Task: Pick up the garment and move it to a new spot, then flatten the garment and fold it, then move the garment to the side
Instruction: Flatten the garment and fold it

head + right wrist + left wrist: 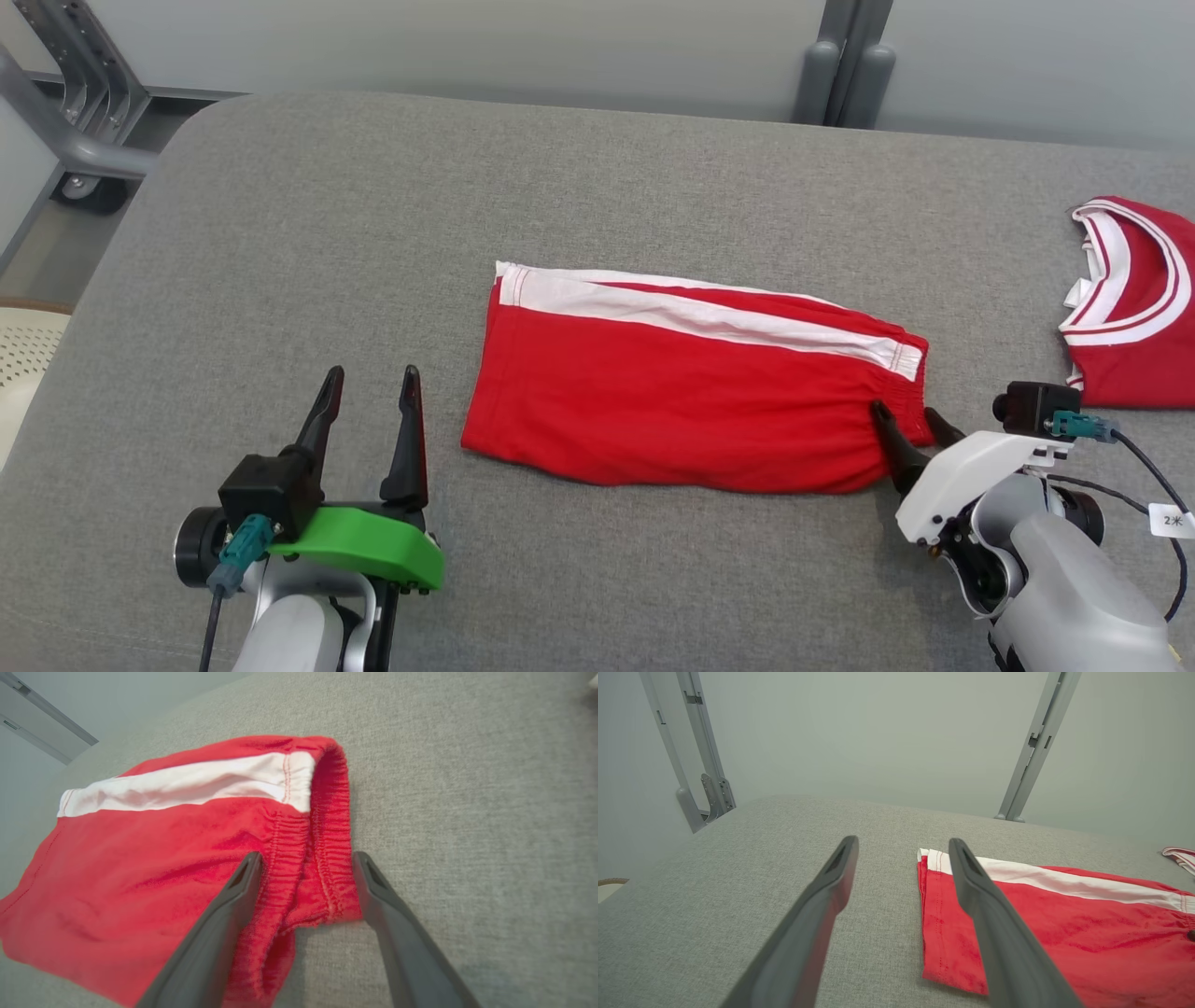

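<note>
Right fingers (215, 938) astride waistband (327, 858) of garment (140, 858)

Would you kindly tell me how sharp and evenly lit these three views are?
Head view: soft even light, sharp, faint shadow under the red shorts. Left wrist view: left gripper soft near the lens. Right wrist view: right gripper likewise soft, waistband crisp.

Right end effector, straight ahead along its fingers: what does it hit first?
Probably the elastic waistband of the red shorts: the open right end effector straddles its corner. Beyond that, grey cushion. Height above the fabric is unclear.
</note>
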`<state>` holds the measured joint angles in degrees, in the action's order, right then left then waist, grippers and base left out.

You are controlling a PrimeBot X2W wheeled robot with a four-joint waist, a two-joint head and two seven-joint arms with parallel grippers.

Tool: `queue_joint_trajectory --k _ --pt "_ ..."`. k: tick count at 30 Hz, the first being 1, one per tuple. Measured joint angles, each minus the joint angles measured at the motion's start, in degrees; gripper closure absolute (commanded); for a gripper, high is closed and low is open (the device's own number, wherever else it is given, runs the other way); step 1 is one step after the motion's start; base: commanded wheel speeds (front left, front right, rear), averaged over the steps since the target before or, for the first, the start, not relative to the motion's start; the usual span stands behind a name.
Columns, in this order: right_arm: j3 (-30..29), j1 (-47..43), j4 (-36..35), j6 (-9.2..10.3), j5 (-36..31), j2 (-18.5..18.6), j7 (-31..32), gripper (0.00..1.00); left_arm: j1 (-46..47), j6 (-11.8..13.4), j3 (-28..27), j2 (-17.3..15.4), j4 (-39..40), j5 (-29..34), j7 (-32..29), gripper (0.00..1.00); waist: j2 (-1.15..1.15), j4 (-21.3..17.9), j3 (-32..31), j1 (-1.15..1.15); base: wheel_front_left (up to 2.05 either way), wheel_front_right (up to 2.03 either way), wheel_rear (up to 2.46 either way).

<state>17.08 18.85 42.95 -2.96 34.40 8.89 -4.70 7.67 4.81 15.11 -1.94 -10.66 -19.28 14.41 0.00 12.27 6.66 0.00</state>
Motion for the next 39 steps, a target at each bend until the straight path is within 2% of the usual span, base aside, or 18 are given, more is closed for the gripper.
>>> queue_joint_trajectory --k 6,8,11,12,25,32,39 --pt "0.3 0.9 2.0 -0.18 0.3 -0.1 0.7 0.00 -1.2 0.4 -0.2 0.0 1.5 0.0 0.0 0.00 0.00 -0.1 0.4 0.00 0.00 0.00 0.00" --pt "0.8 1.4 2.4 -0.67 0.3 -0.1 0.7 0.52 -1.4 0.5 -0.2 0.0 1.9 0.0 0.0 0.00 0.00 -0.1 0.6 0.00 0.00 0.00 0.00" --pt "2.0 2.2 2.8 -1.68 -0.2 -0.3 0.7 0.82 -1.9 0.5 -0.2 0.0 2.2 0.1 0.0 0.00 0.00 -0.2 0.7 0.00 0.00 0.00 0.00" --pt "2.5 2.4 2.9 -1.86 -0.2 -0.4 0.7 0.99 -2.0 0.5 -0.2 0.0 2.3 0.1 0.0 0.00 0.00 -0.2 0.8 0.00 0.00 0.00 0.00" --pt "2.5 5.3 3.8 -3.60 1.3 0.5 0.9 1.00 -4.2 0.8 -1.9 -0.1 4.2 0.4 0.0 0.00 0.00 -2.6 0.6 0.00 0.00 0.00 0.00" --pt "0.9 5.5 3.8 -4.09 3.1 6.0 2.0 1.00 -4.3 0.8 -1.7 -0.2 5.5 0.4 0.0 0.00 0.00 -6.1 0.2 0.00 0.00 0.00 0.00" --pt "0.4 6.5 3.7 -4.10 4.5 8.9 4.0 1.00 -4.9 0.8 -0.6 -0.2 5.7 0.3 0.0 0.00 0.00 -9.3 -0.5 0.00 0.00 0.00 0.00"
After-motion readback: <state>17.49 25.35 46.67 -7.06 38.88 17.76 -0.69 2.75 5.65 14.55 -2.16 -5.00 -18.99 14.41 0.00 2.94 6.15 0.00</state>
